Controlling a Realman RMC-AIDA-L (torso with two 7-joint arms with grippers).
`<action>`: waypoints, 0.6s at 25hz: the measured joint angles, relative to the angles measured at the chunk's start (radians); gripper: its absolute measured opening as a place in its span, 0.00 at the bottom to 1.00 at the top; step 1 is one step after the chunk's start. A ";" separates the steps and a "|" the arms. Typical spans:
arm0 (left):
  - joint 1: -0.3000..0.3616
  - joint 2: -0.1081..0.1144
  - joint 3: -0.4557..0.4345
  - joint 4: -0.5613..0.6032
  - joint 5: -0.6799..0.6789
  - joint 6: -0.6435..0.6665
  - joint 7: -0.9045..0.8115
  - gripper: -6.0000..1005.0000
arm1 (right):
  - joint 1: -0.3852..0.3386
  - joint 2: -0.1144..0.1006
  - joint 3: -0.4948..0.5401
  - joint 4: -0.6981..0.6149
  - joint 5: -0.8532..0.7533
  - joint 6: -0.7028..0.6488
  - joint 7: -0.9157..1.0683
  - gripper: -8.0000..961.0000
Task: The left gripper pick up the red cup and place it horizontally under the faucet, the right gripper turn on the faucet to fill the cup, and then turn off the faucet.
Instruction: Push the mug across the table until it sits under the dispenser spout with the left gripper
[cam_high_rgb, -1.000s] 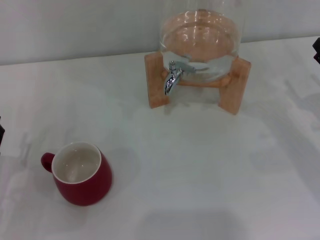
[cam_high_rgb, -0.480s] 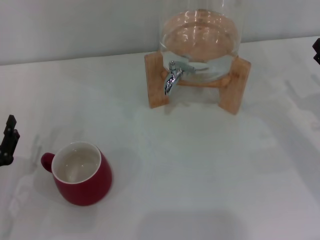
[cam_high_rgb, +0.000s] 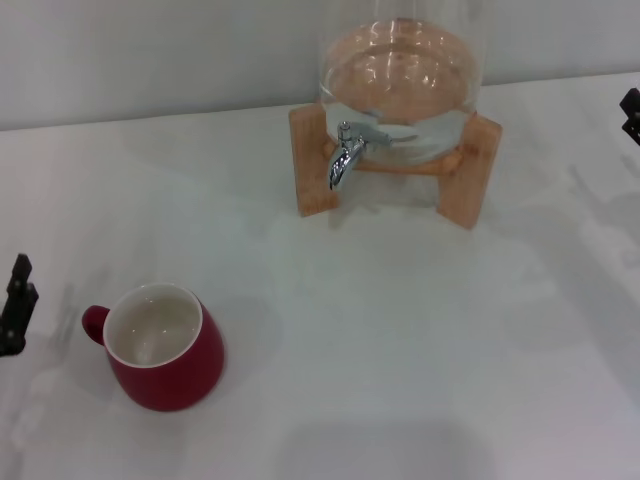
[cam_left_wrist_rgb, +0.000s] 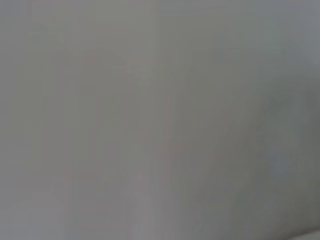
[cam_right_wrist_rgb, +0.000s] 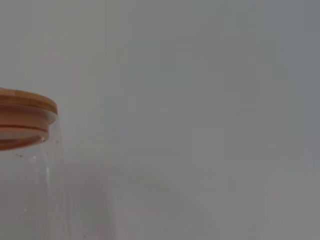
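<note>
Nudging my left gripper (cam_high_rgb: 17, 305) in beside red cup (cam_high_rgb: 160, 347), fingers' state unclear, approach just begun w/ faucet (cam_high_rgb: 346, 152) untouched.

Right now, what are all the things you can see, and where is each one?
Red cup: one, dark red with a white inside, upright on the table's near left, handle pointing left.
Glass jar: one, clear, holding water, on the stand at the back; its wooden lid shows in the right wrist view.
Wooden stand: one, light brown, under the jar.
Faucet: one, shiny chrome, on the jar's front, spout pointing down.
Table: one, white.
Left gripper: black, at the left edge, beside the cup but not touching it.
Right gripper: black, at the far right edge.
</note>
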 joint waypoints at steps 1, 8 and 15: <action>0.007 0.000 0.003 0.001 0.003 0.000 0.004 0.61 | 0.000 0.000 -0.003 0.000 0.000 0.000 0.001 0.91; 0.038 -0.002 0.015 0.007 0.004 0.012 0.028 0.61 | 0.003 0.000 -0.007 0.008 0.000 0.000 0.003 0.91; 0.061 -0.002 0.022 0.007 0.004 0.040 0.028 0.61 | 0.002 0.000 -0.017 0.010 0.000 0.000 0.005 0.91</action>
